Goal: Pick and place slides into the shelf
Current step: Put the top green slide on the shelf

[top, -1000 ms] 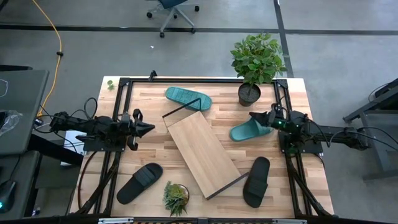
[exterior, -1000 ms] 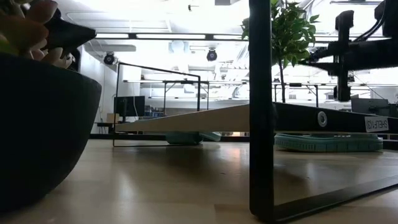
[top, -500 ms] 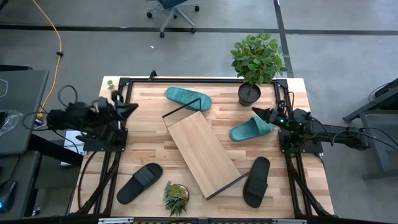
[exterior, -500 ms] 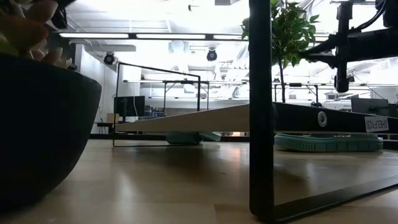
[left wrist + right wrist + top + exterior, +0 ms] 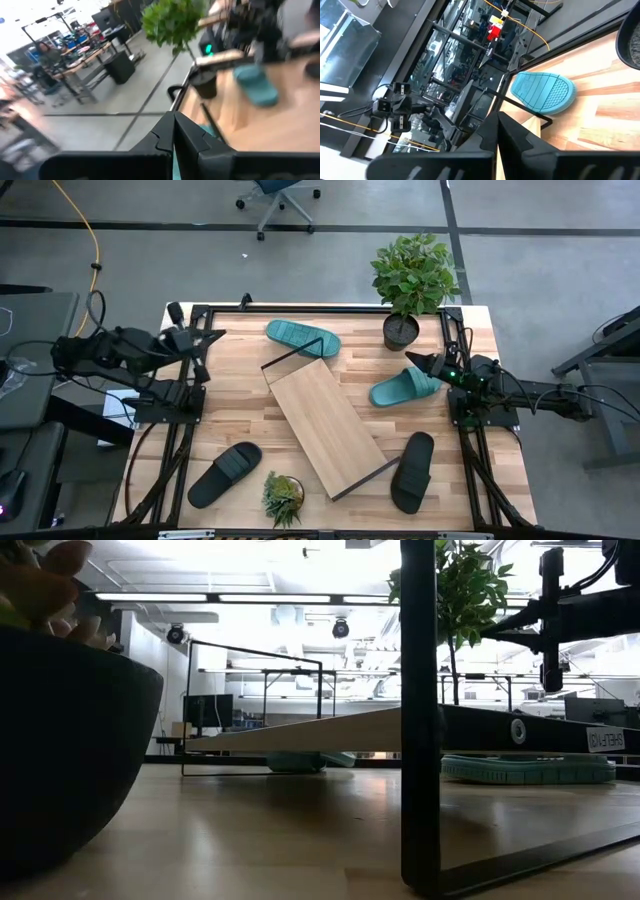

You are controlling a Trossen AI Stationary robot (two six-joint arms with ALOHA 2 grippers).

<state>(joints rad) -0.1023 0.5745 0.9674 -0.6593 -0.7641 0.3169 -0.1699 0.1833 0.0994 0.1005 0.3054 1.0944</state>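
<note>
The shelf [image 5: 325, 423], a slanted light-wood board on a black wire frame, lies diagonally at the table's middle; it also shows in the low view [image 5: 300, 732]. One teal slide [image 5: 302, 337] lies at the shelf's far end, partly under the frame. The other teal slide [image 5: 403, 388] lies right of the shelf and shows in the low view [image 5: 528, 770]. Black slides lie near left [image 5: 225, 474] and near right [image 5: 412, 470]. My left gripper [image 5: 210, 335] is shut and empty above the table's far left corner. My right gripper [image 5: 410, 359] is shut and empty high above the right teal slide's far side.
A tall potted plant [image 5: 402, 328] stands at the far right, close to my right gripper. A small potted plant [image 5: 283, 495] stands at the near edge by the shelf's near end. Bare wood lies left of the shelf.
My left gripper has pulled back from beside the shelf toward the table's far left corner, rising and swinging its tip toward the far edge, still shut. My right gripper has risen a little above the right teal slide. No slide has moved.
</note>
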